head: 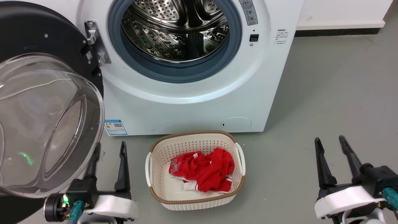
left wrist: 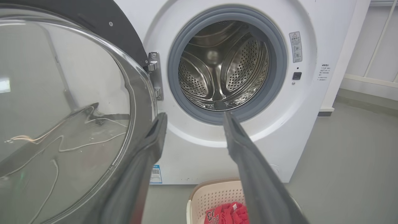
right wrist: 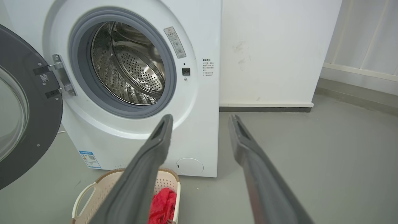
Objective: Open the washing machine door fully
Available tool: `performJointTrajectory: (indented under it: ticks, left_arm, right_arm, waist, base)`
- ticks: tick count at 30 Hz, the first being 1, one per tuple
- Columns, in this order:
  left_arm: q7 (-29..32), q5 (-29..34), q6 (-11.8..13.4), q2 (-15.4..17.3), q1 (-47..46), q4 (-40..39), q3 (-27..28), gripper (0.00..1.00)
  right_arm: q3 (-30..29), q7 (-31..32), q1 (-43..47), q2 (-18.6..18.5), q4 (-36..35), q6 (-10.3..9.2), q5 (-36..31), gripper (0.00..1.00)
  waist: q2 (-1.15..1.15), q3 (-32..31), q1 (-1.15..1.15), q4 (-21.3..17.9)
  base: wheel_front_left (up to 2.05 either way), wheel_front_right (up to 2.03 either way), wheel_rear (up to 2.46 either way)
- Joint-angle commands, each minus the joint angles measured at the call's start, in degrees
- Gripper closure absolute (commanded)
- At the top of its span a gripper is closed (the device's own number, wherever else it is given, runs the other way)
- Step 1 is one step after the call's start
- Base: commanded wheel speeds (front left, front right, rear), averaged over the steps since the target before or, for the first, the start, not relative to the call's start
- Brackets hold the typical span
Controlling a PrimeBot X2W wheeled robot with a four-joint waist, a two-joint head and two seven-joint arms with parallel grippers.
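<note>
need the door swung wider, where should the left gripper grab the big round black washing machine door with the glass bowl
Probably the thin rim of the round glossy black washing machine door, well away from the metal hinge for leverage, with the left gripper coming edge-on from below, one finger on each face. The clear glass bowl bulges smooth and looks too wide to pinch.
</note>
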Motion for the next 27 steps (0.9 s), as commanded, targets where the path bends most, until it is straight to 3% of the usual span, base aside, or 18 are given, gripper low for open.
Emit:
performJointTrajectory:
  ticks: [1, 4, 27]
  left_arm:
    - [0.0, -0.1, 0.0, 0.0, 0.0, 0.0, 0.0, 1.0]
    - [0.5, -0.9, -0.1, -0.2, 0.4, 1.6, 0.2, 1.0]
    - [6.7, -26.4, -1.9, -0.3, -1.4, 4.0, 1.7, 1.0]
  right_arm:
    - [0.0, 0.0, 0.0, 0.0, 0.0, 0.0, 0.1, 1.0]
    - [0.1, 0.1, 0.4, 0.0, 1.2, 0.0, 0.9, 1.0]
    - [-0.2, 3.8, -1.8, -0.7, 4.8, -0.01, 27.2, 1.0]
  waist:
    - [0.0, 0.0, 0.0, 0.0]
    - [0.0, 0.0, 0.0, 0.0]
    - [0.0, -0.3, 0.0, 0.3]
  base:
    - [0.0, 0.0, 0.0]
    - [0.0, 0.0, 0.0]
    - [0.0, 0.0, 0.0]
